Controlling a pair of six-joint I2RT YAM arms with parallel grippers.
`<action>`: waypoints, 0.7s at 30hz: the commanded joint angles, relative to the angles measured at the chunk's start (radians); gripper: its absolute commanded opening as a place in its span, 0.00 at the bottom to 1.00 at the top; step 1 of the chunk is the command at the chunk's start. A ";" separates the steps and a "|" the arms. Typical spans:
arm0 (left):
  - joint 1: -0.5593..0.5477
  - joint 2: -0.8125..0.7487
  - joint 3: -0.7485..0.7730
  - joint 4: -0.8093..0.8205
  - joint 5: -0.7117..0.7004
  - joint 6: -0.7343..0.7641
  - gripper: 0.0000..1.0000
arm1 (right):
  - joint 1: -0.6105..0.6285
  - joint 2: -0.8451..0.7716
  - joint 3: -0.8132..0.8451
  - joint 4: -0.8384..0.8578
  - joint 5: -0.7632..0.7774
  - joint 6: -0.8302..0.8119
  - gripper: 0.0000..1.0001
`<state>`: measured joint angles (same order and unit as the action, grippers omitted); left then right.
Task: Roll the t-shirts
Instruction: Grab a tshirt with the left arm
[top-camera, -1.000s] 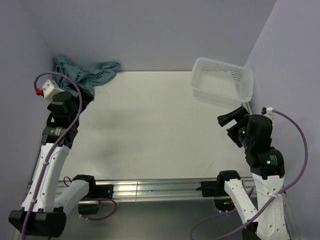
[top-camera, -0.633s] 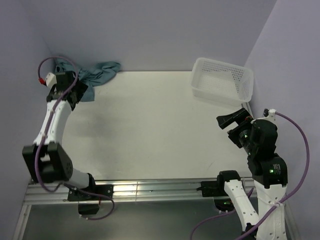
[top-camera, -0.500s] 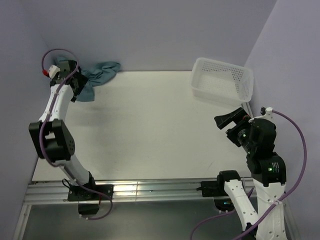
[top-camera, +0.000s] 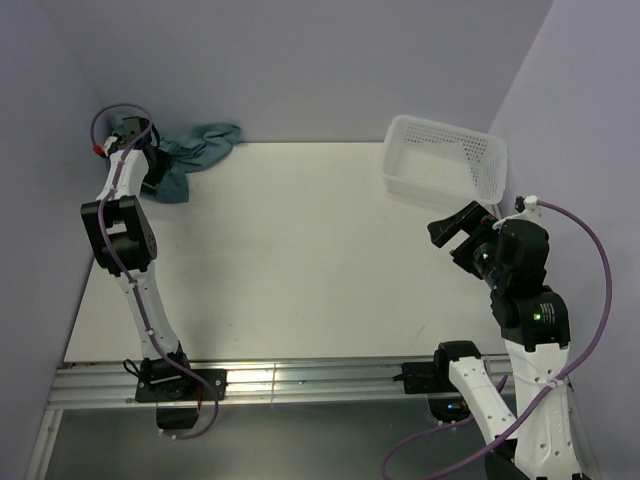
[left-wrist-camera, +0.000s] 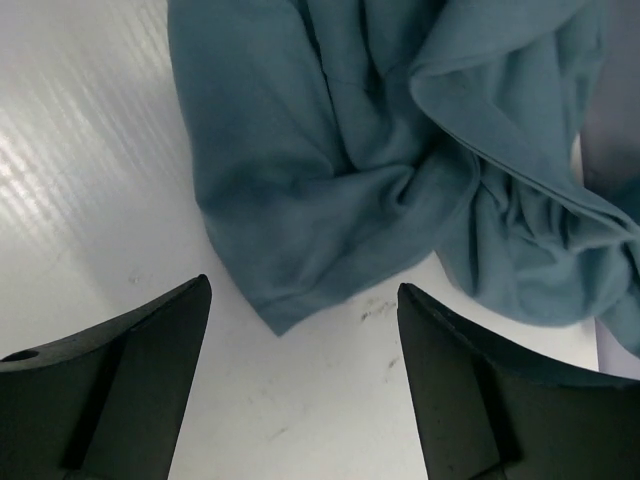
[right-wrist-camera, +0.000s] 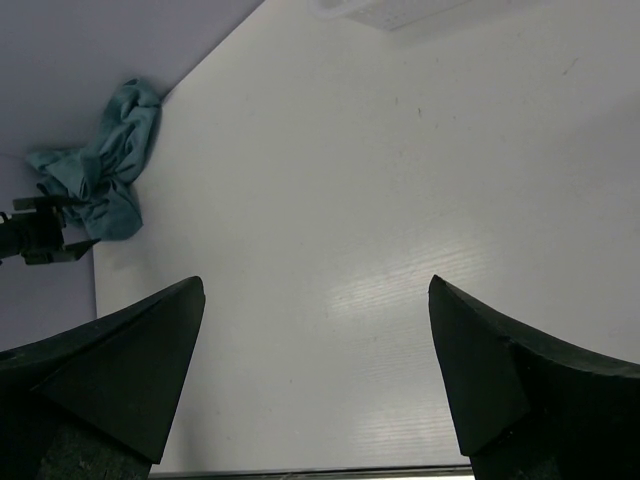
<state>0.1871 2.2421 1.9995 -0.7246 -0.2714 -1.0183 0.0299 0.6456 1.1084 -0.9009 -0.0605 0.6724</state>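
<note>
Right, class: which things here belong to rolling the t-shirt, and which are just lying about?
Job: t-shirt, crumpled in the far left corner; left hand, open at its edge.
Lying about: basket, far right; right hand, open, holding nothing.

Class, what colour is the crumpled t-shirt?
The t-shirt is plain teal-blue; clearest in the left wrist view.

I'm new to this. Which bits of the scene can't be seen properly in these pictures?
- t-shirt: overhead, the left arm covers its left part; the left wrist view cuts it off at top and right.
- Its sleeves and neckline: lost in crumpled folds in every view.
- basket: the right wrist view shows only a sliver at the top edge.
- left fingers: overhead, too small and dark to tell from the wrist.
</note>
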 joint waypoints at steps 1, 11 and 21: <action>0.017 0.048 0.064 0.011 0.058 -0.040 0.80 | -0.004 0.005 0.007 0.053 0.014 -0.019 1.00; 0.026 0.148 0.048 0.066 0.118 -0.091 0.74 | -0.002 0.043 0.008 0.043 0.004 -0.023 1.00; 0.026 0.185 0.124 0.131 0.233 -0.115 0.00 | -0.004 0.062 0.054 0.034 -0.001 -0.060 0.99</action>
<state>0.2226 2.4477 2.0827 -0.5919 -0.0689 -1.1233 0.0299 0.7029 1.1141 -0.8902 -0.0608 0.6407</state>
